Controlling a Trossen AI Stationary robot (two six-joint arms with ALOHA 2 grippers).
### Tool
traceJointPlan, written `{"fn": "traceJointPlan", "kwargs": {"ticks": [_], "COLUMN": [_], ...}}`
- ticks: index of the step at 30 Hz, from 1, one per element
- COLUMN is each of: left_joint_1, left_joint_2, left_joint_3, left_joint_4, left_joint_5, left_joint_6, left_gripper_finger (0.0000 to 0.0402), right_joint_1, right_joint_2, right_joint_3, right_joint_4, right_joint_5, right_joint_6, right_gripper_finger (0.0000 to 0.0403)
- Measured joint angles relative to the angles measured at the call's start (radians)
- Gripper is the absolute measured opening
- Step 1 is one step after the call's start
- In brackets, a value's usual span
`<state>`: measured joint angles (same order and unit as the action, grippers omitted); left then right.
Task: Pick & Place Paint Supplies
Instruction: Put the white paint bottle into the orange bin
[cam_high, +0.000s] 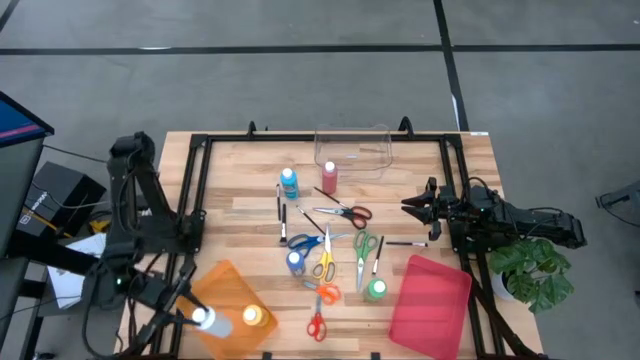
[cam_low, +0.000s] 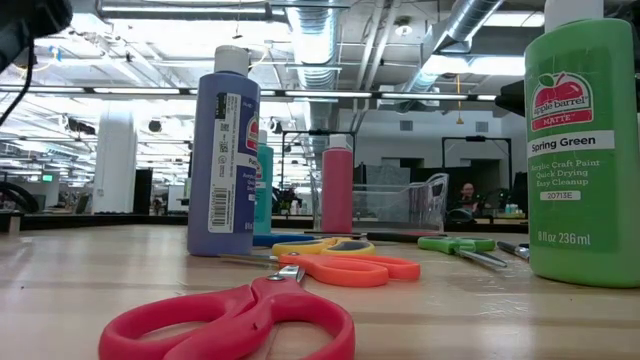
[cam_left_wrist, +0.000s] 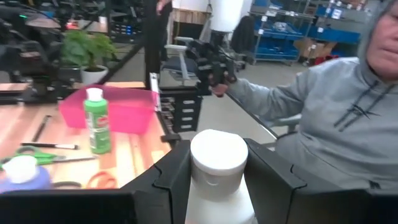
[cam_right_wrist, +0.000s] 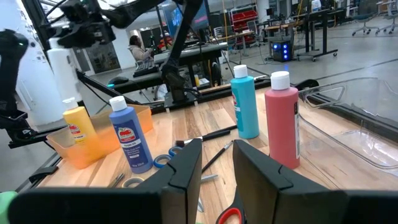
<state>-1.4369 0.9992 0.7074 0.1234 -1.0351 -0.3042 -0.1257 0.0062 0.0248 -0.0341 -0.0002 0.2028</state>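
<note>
Over the orange bin (cam_high: 215, 283) at the table's near-left corner, left gripper (cam_left_wrist: 216, 165) has its fingers closed snug on a white paint bottle (cam_left_wrist: 216, 171), gripped just under the cap. Judgement: rigid plastic, smooth and a bit slick, weighty if full (body grip beats the cap; cap could twist). Yellow bottle (cam_high: 255, 317) already stands in that bin. Pink bin (cam_high: 432, 300) at the near-right looks empty from above. Mid-table, loose on the wood: green bottle (cam_high: 376, 290), dark blue bottle (cam_high: 295, 262), scissors in red (cam_high: 316, 326), orange (cam_high: 325, 291), yellow (cam_high: 325, 262), green (cam_high: 362, 249), plus thin brushes (cam_high: 283, 222); scissors are stiff and flat, best pinched across the handle loops, brushes light and apt to roll. Farther back, teal bottle (cam_high: 289, 182) and red bottle (cam_high: 329, 177) stand upright. Clear bin (cam_high: 352, 150) at the far edge, nothing visible inside. Right gripper (cam_right_wrist: 217, 163) waits at the right edge, fingers slightly apart, holding nothing.
</note>
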Motion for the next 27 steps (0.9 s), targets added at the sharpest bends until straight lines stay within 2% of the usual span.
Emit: {"fn": "traceJointPlan", "kwargs": {"ticks": [7, 13, 20, 27], "left_joint_1": [-0.011, 0.011, 0.075, 0.178], "left_joint_2": [0.153, 0.212, 0.213, 0.214], "left_joint_3": [0.0, 0.0, 0.0, -0.036], "left_joint_4": [0.1, 0.102, 0.102, 0.101], "left_joint_5": [-0.006, 0.008, 0.099, 0.281], "left_joint_6": [-0.003, -0.033, -0.052, -0.08], "left_gripper_finger": [0.0125, 0.0126, 0.0126, 0.0126], "right_joint_1": [0.0, 0.0, 0.0, 0.0], "right_joint_2": [0.0, 0.0, 0.0, 0.0], "right_joint_3": [0.0, 0.0, 0.0, 0.0], "right_joint_4": [0.0, 0.001, 0.001, 0.0], "right_joint_5": [0.0, 0.0, 0.0, 0.0], "right_joint_6": [0.0, 0.0, 0.0, 0.0], "right_gripper_finger": [0.0089, 0.0089, 0.0089, 0.0089]}}
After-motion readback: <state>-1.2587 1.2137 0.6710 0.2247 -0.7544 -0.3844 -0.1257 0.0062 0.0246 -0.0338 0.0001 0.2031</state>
